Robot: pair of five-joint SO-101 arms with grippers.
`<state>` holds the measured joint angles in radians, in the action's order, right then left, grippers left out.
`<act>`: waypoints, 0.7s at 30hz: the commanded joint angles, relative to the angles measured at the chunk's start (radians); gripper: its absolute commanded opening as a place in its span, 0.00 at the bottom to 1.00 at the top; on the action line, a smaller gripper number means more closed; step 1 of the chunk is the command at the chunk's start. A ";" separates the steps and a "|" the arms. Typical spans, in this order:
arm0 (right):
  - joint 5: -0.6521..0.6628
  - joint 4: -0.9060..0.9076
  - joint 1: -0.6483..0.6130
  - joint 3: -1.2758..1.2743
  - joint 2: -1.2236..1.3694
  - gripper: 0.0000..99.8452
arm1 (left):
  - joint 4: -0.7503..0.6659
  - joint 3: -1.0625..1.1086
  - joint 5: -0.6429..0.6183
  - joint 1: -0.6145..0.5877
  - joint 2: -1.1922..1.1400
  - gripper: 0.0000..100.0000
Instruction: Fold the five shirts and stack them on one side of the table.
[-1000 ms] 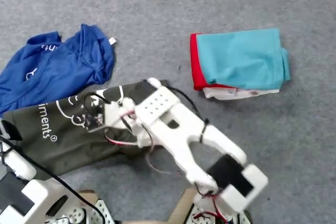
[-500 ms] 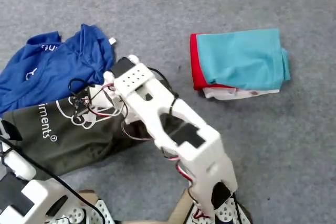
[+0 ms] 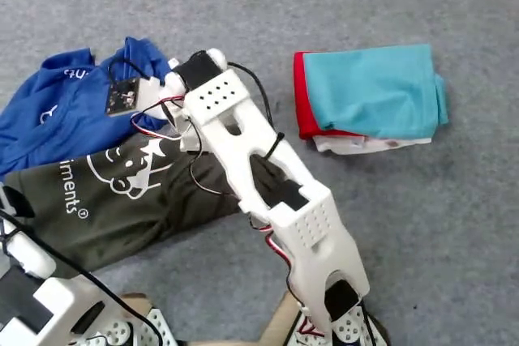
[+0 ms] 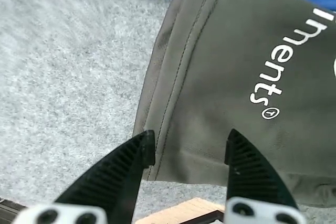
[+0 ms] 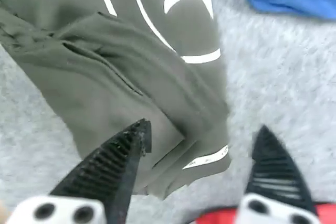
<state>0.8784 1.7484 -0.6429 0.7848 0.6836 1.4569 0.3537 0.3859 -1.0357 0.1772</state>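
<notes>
Grey carpet-like felt (image 3: 454,224) covers the table. The right arm (image 3: 268,192), white with a perforated upper link, rises from its base at the near edge and stretches diagonally forward and to the left, wrist bent down. Its own view shows the right gripper (image 5: 203,129) hanging with its black ribbed fingers (image 5: 123,153) spread wide, holding nothing. Directly beneath that gripper lies the olive shirt (image 3: 105,208), partly folded and rumpled. It carries white lettering (image 3: 71,188) along one side and a white line drawing (image 3: 130,168); the print is not read out here. Just beyond the gripper, on its far left, the blue shirt (image 3: 73,111) lies crumpled with small white print of its own, touching the olive one. Well off to the gripper's right sits the stack of folded shirts: the teal shirt (image 3: 369,91) on top, the red shirt (image 3: 302,103) showing along its edge, and the white shirt (image 3: 365,145) at the bottom. The left arm (image 3: 40,297) sits low at the near left corner, trailing black cables. The left gripper (image 4: 189,140) is also released, fingers apart above the olive shirt's stitched hem, with the lettering just ahead of it.
</notes>
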 commanded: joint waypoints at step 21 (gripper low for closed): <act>-0.121 -0.293 -0.031 -0.440 -0.183 0.01 | 0.005 -0.206 0.080 -0.048 -0.247 0.28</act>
<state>0.7618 1.4170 -0.7012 0.2816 0.6114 1.4569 0.2601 0.4304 -1.0618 0.0115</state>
